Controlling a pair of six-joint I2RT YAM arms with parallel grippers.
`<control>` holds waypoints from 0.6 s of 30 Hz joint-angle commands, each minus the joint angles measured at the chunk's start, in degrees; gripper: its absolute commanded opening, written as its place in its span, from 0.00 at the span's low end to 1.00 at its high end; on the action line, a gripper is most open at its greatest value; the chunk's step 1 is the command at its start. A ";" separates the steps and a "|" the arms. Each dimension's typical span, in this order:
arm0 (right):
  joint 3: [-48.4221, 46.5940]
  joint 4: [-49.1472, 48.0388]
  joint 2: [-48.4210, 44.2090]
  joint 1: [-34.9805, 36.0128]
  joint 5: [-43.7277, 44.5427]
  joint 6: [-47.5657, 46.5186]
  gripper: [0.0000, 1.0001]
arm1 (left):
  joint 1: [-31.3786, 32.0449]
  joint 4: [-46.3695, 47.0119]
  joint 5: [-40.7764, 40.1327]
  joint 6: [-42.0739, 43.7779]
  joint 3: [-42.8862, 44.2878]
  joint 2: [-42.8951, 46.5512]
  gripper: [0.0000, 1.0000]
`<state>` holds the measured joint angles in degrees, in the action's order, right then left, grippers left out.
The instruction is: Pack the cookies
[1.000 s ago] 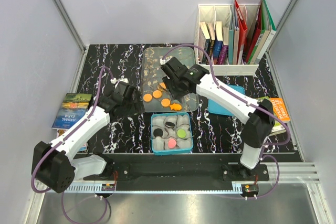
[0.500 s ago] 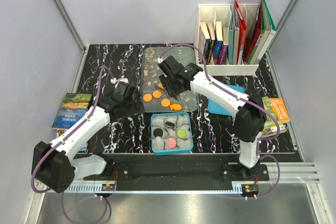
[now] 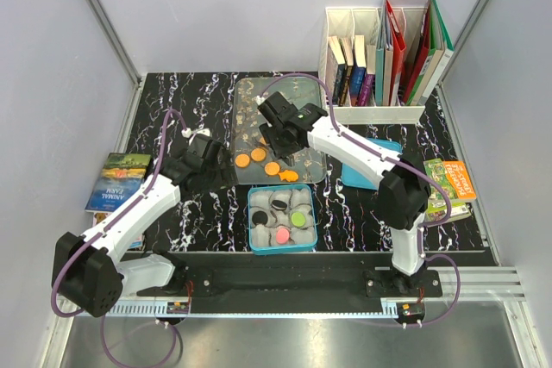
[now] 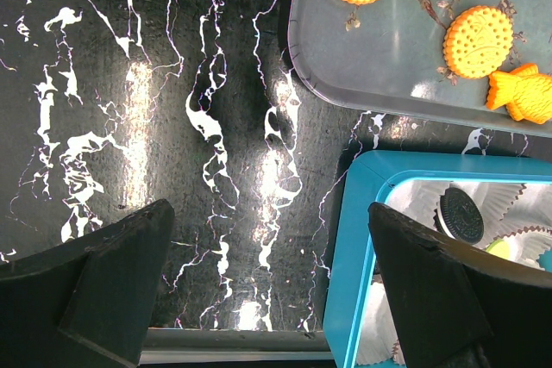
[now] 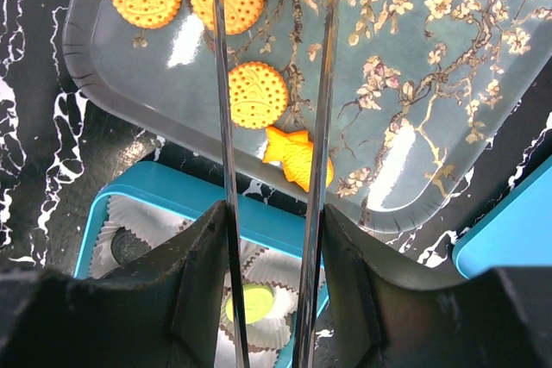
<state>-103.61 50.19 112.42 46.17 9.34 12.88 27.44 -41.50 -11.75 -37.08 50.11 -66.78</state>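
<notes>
Several orange cookies [image 3: 259, 155] and an orange fish-shaped one [image 3: 289, 176] lie at the near end of a grey flowered tray [image 3: 302, 96]. A blue tin [image 3: 255, 246] in front of it holds paper cups with black [image 3: 260, 217], green [image 3: 299, 218] and pink [image 3: 281, 233] cookies. My right gripper [image 3: 280, 131] hovers over the tray, part open around metal tongs [image 5: 323, 84]. The tongs' blades stand apart over the cookies [image 5: 257, 94] and their tips run out of view. My left gripper [image 4: 267, 239] is open and empty over the table, left of the tin [image 4: 345, 256].
A white file rack with books [image 3: 375, 62] stands at the back right. A blue lid [image 3: 375, 170] lies right of the tray. Booklets lie at the left edge [image 3: 116, 178] and at the right edge [image 3: 453, 183]. Grey walls enclose the table.
My right gripper with the tongs has moved slightly left and back over the tray, and its arm has folded closer. The left arm has not moved.
</notes>
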 commanded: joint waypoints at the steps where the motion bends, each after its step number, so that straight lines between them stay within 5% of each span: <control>1: -1.16 -2.21 0.08 -1.17 -0.11 -0.67 0.50 | 0.24 0.71 0.32 0.61 1.22 0.87 0.99; 18: 3.59 -3.35 -1.41 -2.05 -1.61 -0.23 0.41 | 0.16 0.80 0.50 0.34 1.22 0.78 0.99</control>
<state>-100.75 48.45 112.60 44.38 8.19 12.84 27.44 -41.50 -11.73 -37.08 50.11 -66.78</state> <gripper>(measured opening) 0.444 0.985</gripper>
